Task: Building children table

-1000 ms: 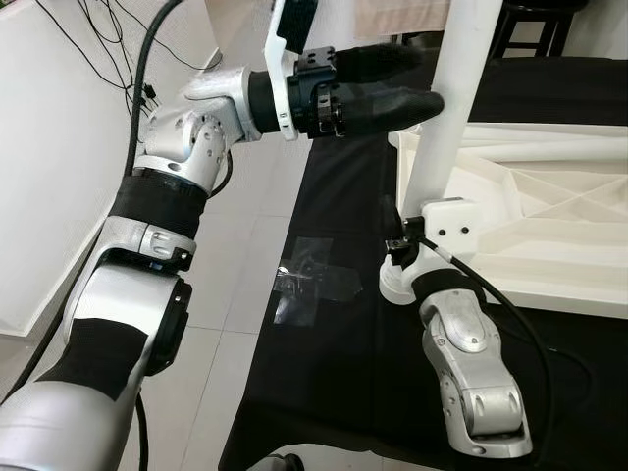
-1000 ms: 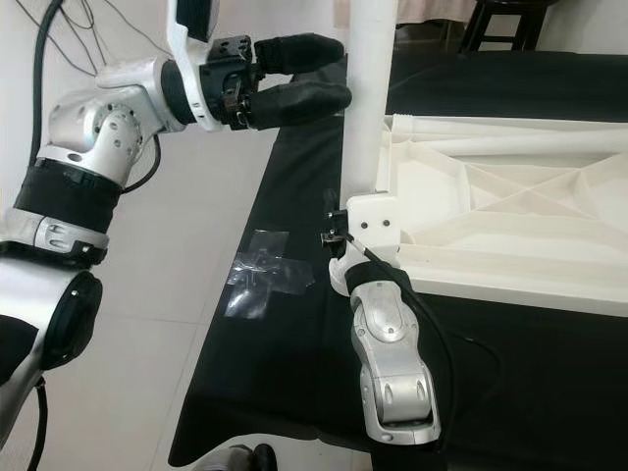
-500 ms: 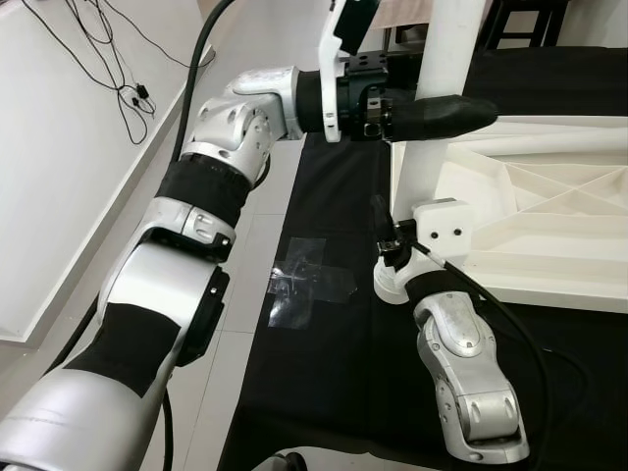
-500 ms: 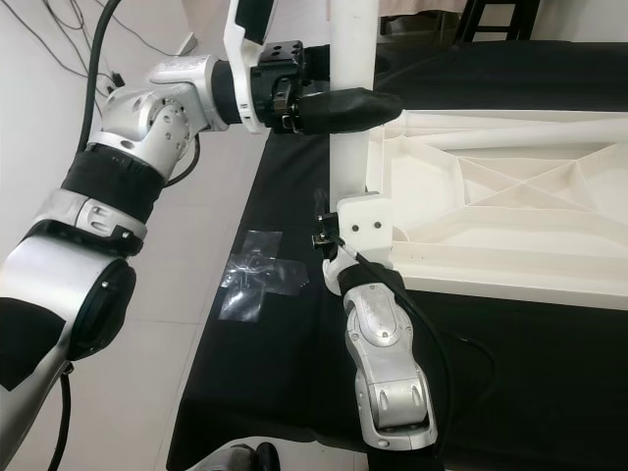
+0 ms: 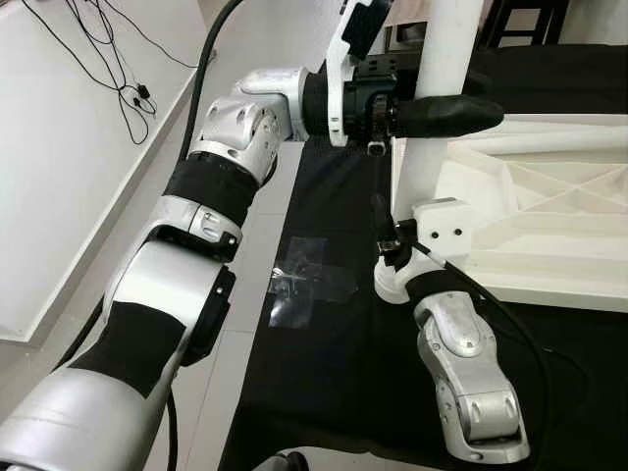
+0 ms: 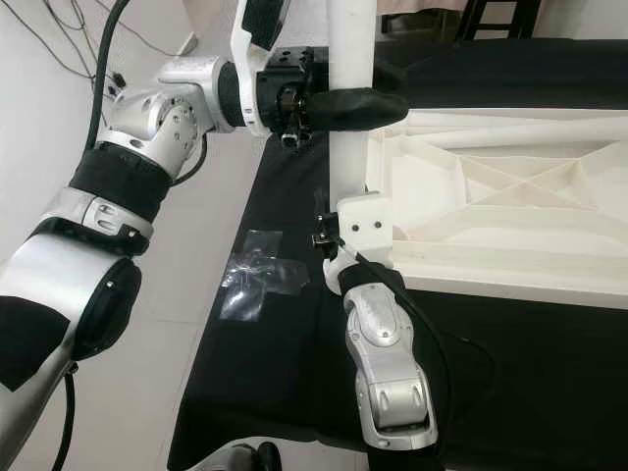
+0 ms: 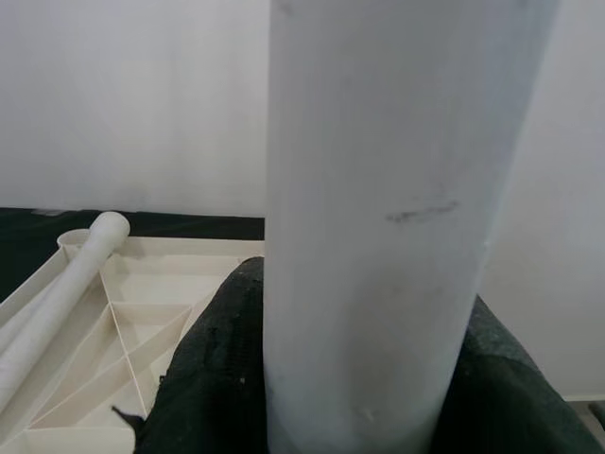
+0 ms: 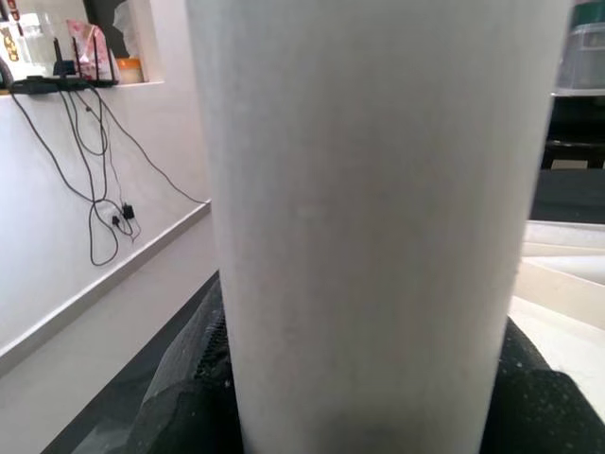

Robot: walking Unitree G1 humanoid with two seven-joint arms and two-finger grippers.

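A white table leg stands upright at the near left corner of the upturned white tabletop, which lies on a black cloth. My left gripper reaches in from the left and is shut on the leg high up, one black finger in front and one behind. In the left wrist view the leg sits between both fingers. My right gripper comes up from below and is shut on the leg's lower end, partly hidden by a white block. Its wrist view shows the leg between its fingers.
Another white leg lies inside the ribbed underside of the tabletop. A piece of clear tape is stuck on the cloth's left edge. Pale tiled floor and a white wall with cables lie to the left; dark chair legs stand behind.
My left gripper has slid in from the left side of the leg until its fingers lie on both sides of it and closed there. The right arm has stayed put.
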